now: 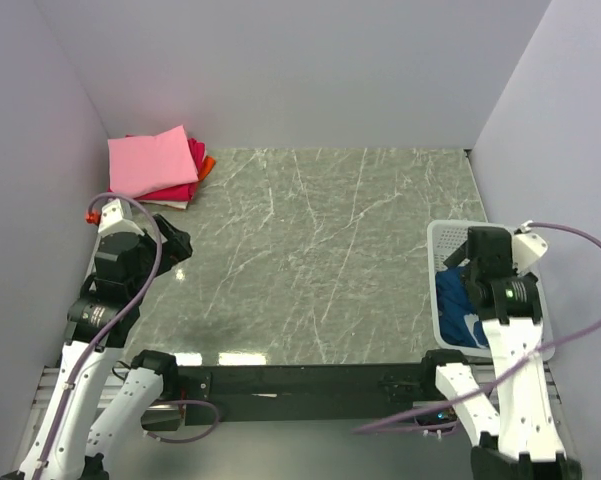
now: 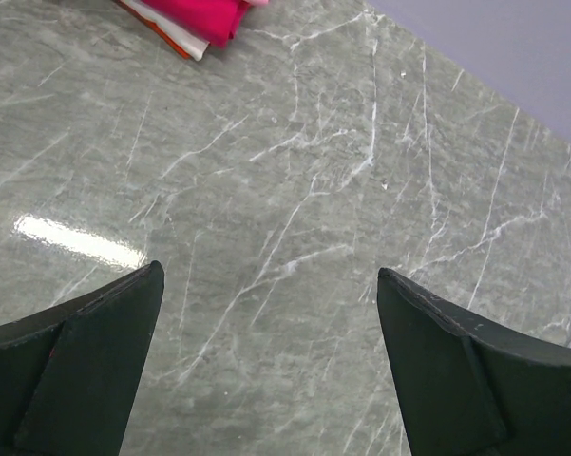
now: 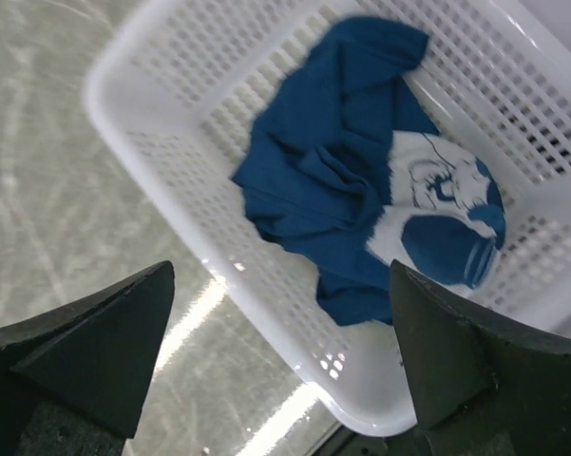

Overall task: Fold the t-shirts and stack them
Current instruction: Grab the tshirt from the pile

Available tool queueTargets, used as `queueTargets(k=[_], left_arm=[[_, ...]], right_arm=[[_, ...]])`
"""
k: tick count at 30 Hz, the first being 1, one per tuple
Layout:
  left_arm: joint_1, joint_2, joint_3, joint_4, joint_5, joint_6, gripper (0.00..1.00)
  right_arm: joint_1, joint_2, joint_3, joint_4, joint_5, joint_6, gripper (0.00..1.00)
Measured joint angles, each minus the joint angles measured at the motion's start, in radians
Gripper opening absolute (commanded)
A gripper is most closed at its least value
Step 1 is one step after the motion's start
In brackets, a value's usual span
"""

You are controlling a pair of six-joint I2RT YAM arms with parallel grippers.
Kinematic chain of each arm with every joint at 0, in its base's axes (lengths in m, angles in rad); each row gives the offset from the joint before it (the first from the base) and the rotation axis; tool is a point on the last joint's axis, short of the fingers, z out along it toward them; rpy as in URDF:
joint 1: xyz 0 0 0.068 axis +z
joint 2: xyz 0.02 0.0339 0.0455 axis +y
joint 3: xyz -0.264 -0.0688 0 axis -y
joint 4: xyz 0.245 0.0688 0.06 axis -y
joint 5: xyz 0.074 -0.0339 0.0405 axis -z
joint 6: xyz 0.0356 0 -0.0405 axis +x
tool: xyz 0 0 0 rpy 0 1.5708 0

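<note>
Blue t-shirt crumpled in basket; R gripper above, spread wide.

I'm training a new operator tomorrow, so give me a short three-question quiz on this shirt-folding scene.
1. Fill in: the top t-shirt on the folded stack is coloured ____.
2. True or false: the dark blue t-shirt is already folded.
3. Which end effector hovers over the white mesh basket? A) left B) right C) neither

Key:
1. Pink.
2. False. It lies crumpled in the basket.
3. B, the right end effector, with its jaws open.
</note>
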Motion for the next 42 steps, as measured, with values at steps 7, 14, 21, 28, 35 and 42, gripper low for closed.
queueTargets(k=[7,14,21,28,35,42], left_arm=[[-0.008,-0.016,-0.004,0.000,-0.001,0.026,0.99],[-0.010,-0.046,-0.021,0.000,0.001,0.021,0.99],[-0.019,-0.041,-0.031,0.002,0.013,0.021,0.99],[-0.019,-0.043,-0.033,0.002,0.019,0.018,0.99],[-0.019,-0.044,-0.033,-0.001,0.019,0.017,0.99],[-0.020,-0.086,-0.033,-0.004,0.014,-0.005,1.00]], right_arm=[[-0.023,0.212,-0.066,-0.018,0.000,0.058,1.00],[-0.209,0.189,-0.204,0.052,-0.105,0.054,1.00],[-0.412,0.248,-0.236,0.155,-0.218,-0.016,1.00],[-0.487,0.373,-0.237,0.258,-0.339,-0.026,1.00],[-0.488,0.452,-0.279,0.348,-0.391,0.001,0.97],[-0.488,0.563,-0.311,0.400,-0.415,-0.018,0.46]])
